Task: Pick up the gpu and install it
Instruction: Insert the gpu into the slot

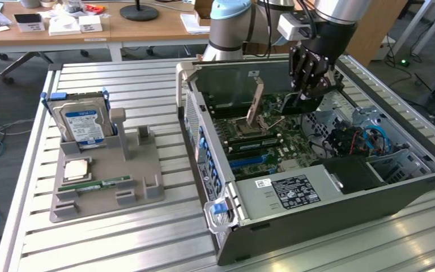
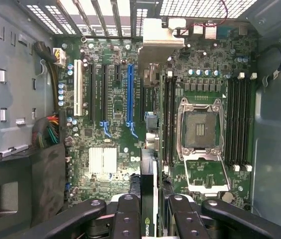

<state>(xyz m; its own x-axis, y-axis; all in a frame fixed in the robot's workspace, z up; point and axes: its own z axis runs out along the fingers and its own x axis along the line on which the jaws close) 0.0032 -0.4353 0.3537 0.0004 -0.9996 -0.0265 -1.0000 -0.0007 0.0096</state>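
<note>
I'm in the install step: the end effector (image 2: 152,208) is clenched on the gpu (image 2: 149,172), gripping it edge-on from both sides, over the open computer case (image 1: 338,226) on the worktop (image 1: 127,238). The card hangs above the motherboard (image 2: 115,104), not yet seated, with its metal bracket (image 2: 160,40) toward the case's rear grille. In the wrist view it runs parallel to the long blue slot (image 2: 129,94), just beside it. I cannot tell which slot lies directly under it. I judge seating calls for squaring the card's edge over 1 slot, then a straight push down.
</note>
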